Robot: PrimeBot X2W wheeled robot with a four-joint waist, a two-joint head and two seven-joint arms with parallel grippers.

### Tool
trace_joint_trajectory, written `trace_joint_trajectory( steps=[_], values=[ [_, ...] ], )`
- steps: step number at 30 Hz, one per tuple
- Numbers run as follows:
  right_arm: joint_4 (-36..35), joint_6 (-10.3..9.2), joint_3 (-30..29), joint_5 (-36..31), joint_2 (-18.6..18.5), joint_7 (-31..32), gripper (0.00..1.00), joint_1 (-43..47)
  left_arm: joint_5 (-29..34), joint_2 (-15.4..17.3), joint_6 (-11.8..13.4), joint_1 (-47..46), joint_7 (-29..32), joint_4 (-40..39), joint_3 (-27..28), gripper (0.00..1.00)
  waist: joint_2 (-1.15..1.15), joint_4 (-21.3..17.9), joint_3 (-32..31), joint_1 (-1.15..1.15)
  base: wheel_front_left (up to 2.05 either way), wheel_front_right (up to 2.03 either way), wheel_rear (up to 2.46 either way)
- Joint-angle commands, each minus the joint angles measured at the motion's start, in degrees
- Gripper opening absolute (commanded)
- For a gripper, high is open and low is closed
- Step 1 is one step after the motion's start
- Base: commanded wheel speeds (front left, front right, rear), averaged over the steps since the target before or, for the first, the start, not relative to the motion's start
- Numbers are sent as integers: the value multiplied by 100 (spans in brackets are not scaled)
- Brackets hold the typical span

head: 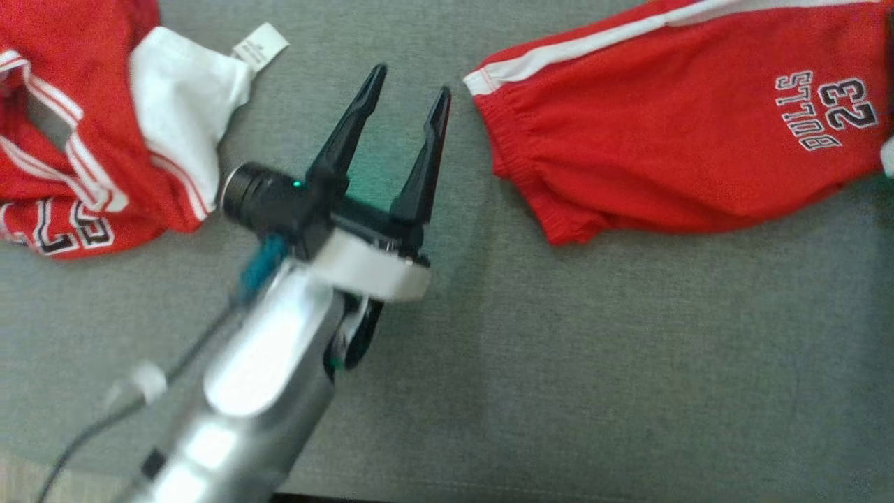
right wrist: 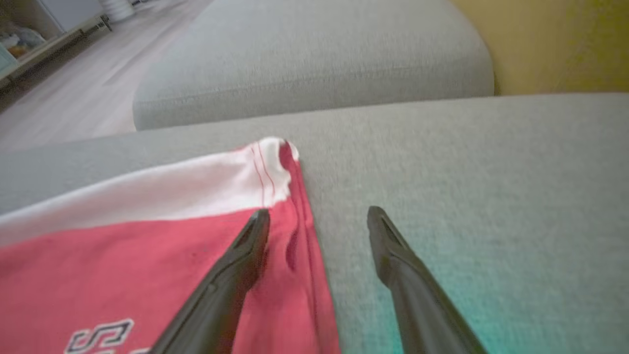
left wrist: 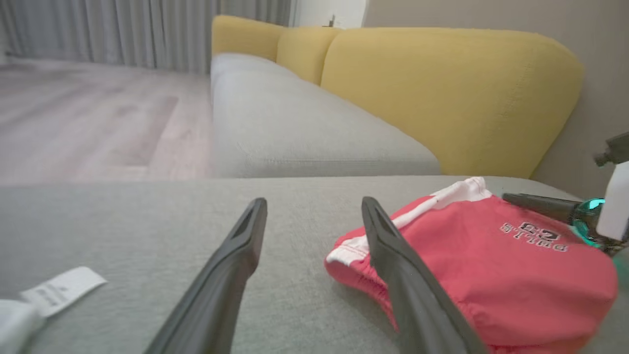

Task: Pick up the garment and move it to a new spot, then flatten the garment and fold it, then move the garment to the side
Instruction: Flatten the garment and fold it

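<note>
The garment, a pair of red shorts point(head: 663, 140) with white side stripes and "BULLS 23" print, lies on the grey sofa seat point(head: 594, 349) at the upper right. My left gripper point(head: 411, 80) hovers open just left of the shorts, with nothing between its fingers. In the left wrist view the shorts point(left wrist: 491, 275) lie to the right of the open left gripper point(left wrist: 313, 201). My right gripper point(right wrist: 319, 211) is open over the white-striped corner of the shorts point(right wrist: 123, 265), its left finger above the cloth and its right finger above bare cushion.
A crumpled red and white jersey point(head: 84, 140) with a white tag point(head: 260, 46) lies at the upper left. Yellow back cushions point(left wrist: 442, 88) rise behind the seat. A second grey seat cushion point(left wrist: 295, 128) and wooden floor point(left wrist: 73, 123) lie beyond.
</note>
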Motion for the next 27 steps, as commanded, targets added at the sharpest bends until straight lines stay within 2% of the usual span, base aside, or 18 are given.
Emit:
trace_joint_trajectory(
  steps=[1, 4, 5, 6, 7, 14, 23, 27],
  values=[
    [-78, -4, 65, 100, -168, 89, 100, 151, 313, 48, 119, 245, -50, -370, 296, 100, 0, 122, -93, 0, 0, 0, 0],
    [71, -4, 152, 322, -312, 403, 100, 340, 934, -99, 316, 857, -51, -894, 556, 100, 0, 297, -181, 0, 0, 0, 0],
    [96, -4, 206, 420, -335, 537, 84, 404, 1087, -140, 344, 1040, -51, -1038, 623, 100, 0, 352, -213, 0, 0, 0, 0],
    [101, -4, 260, 522, -359, 654, 27, 459, 1228, -179, 373, 1204, -51, -1173, 693, 100, 0, 401, -243, 0, 0, 0, 0],
    [95, -4, 289, 628, -379, 729, 0, 505, 1349, -216, 401, 1357, -51, -1297, 763, 100, 0, 443, -278, 0, 0, 0, 0],
    [395, -4, 67, 858, -531, 389, 0, 740, 1835, -383, 476, 2147, -52, -1854, 1222, 100, 0, 473, -700, 0, 0, 0, 0],
    [987, -4, -355, 662, -1162, -52, 0, 1215, 2069, -439, 314, 2586, -52, -2033, 1675, 100, 0, 20, -1039, 0, 0, 0, 0],
    [829, -4, -401, 596, -1113, -252, 0, 1016, 2131, -460, 198, 2622, -52, -2013, 1751, 100, 0, -176, -1065, 0, 0, 0, 0]
  ],
)
